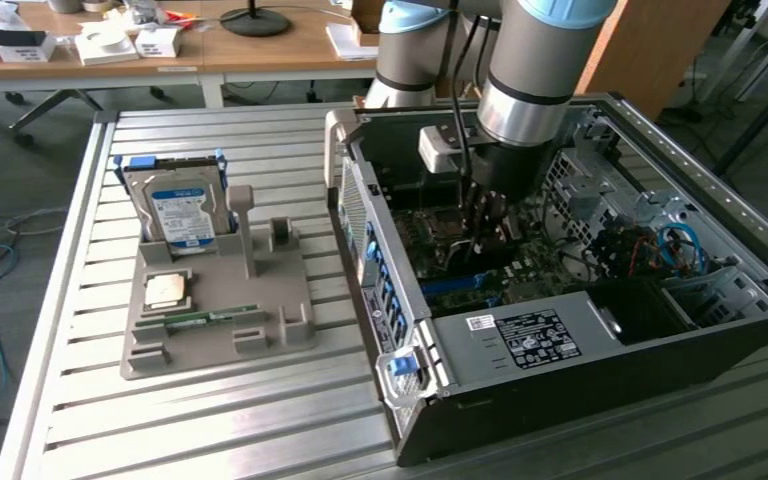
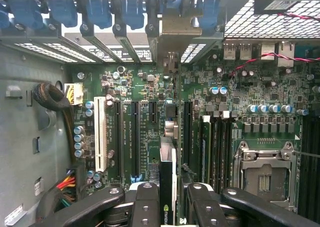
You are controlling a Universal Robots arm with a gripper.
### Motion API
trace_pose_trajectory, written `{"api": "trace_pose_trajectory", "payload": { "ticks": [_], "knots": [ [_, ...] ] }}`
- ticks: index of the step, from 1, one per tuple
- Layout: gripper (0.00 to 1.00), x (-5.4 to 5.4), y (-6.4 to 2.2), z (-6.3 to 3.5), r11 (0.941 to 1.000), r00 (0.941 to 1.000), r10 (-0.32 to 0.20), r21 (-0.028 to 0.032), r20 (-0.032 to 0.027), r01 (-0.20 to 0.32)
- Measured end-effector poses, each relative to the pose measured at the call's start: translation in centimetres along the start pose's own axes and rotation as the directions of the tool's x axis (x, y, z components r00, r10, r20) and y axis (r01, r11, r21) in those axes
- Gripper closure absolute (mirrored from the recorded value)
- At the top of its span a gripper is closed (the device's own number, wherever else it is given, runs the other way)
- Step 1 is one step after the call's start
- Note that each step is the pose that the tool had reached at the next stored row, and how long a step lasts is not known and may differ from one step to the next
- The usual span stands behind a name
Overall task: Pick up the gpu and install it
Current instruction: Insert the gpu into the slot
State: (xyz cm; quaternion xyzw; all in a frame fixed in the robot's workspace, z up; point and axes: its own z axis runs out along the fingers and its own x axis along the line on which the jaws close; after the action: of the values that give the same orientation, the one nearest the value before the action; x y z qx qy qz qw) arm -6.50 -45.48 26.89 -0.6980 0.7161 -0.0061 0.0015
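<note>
Holding gpu (image 2: pixel 168 169) edge-on: gripper (image 2: pixel 169 199) fingers closed on its upper edge, inside the PC case (image 1: pixel 704 330). Long axis parallels the motherboard's expansion slots (image 2: pixel 136 137) directly beneath (bracket toward rear openings).

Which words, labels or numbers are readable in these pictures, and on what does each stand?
None reads for certain.
Hard drive blue label: too small.
Power supply sticker: too small.
Motherboard print: blurred.
gpu in the gripper: a logo, letters unreadable.
</note>
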Motion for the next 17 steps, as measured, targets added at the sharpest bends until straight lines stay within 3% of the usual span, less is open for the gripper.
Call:
{"api": "trace_pose_trajectory", "payload": {
  "ticks": [17],
  "knots": [
    [0.74,0.02,0.49,0.04,1.0000,1.0000,0.000,0.0001,-0.0002,0.000]
  ]
}}
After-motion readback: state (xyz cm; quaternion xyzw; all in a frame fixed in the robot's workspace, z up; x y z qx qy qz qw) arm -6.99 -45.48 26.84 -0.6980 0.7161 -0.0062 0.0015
